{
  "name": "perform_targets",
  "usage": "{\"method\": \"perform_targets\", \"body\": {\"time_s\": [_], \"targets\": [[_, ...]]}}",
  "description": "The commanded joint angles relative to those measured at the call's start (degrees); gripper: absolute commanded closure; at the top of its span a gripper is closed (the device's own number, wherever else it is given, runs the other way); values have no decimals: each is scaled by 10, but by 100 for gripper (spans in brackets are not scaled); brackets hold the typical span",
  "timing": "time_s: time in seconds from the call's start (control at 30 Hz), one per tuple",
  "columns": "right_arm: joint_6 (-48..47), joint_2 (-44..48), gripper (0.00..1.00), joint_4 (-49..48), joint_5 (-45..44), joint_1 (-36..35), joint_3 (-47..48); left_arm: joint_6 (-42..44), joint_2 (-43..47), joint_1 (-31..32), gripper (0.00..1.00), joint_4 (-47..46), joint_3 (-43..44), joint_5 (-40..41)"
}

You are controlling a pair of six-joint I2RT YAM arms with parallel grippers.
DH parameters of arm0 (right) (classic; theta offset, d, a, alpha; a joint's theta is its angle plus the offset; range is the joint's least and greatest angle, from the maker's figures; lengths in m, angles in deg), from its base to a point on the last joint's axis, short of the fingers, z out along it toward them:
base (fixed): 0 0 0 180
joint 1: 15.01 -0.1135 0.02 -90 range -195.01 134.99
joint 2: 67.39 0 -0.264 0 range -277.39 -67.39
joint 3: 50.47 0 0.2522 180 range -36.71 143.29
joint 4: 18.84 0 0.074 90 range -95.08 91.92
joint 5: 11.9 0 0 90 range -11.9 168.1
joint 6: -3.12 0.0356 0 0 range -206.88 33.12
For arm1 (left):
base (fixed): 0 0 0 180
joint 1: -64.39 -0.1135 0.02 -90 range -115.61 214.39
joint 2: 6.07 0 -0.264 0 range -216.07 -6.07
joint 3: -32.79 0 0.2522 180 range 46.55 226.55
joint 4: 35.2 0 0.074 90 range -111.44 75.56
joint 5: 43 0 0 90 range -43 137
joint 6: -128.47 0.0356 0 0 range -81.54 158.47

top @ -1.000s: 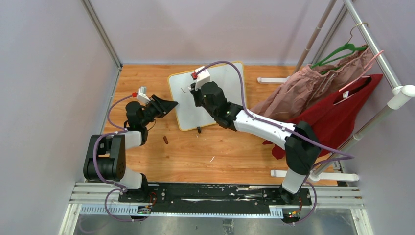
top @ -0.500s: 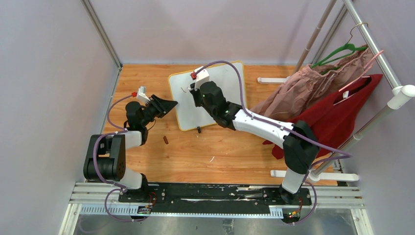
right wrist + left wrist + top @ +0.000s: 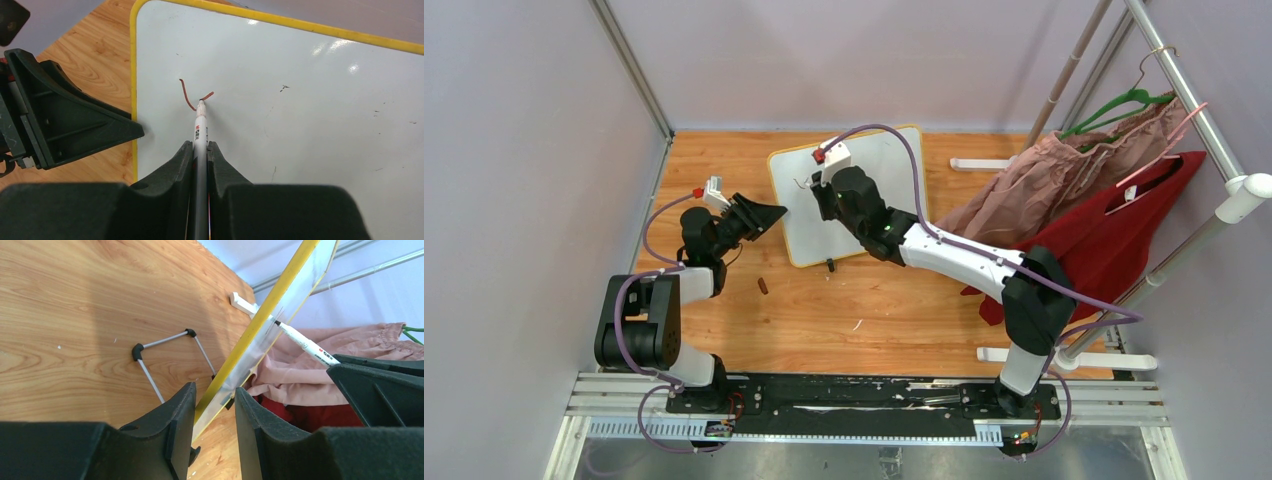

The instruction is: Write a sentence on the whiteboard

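The whiteboard (image 3: 804,228) stands tilted on the wooden bench (image 3: 724,160), toward the far middle, propped on a thin wire stand (image 3: 165,347) behind it. The left end effector (image 3: 214,390) reaches in from the left and sits loosely around the board's yellow left edge, one finger on the back and one on the white face.

The right end effector (image 3: 200,147) comes in over the front of the board from the right. Its fingers are pressed together on a white marker (image 3: 201,131), which points away from the wrist toward the board's upper left area. The marker's tip touches the white surface at the end of a red mark (image 3: 186,95), a short curved line with a small tick. No other writing shows, only a few faint specks. That spot is just right of the left end effector's fingers at the edge.

Pink and red clothes (image 3: 1074,200) hang at the right, beside the board.
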Motion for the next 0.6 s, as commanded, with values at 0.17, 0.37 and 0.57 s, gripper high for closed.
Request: {"method": "perform_targets", "body": {"time_s": [0.17,0.37,0.57], "targets": [[11,-4,100,17,18,5,-3,-4,3,3,61,-34,8,-11],[15,-3,100,23,22,5,-10,-5,4,3,61,-35,8,-11],[19,2,100,25,23,5,-22,-6,2,3,61,-36,8,-11]]}}
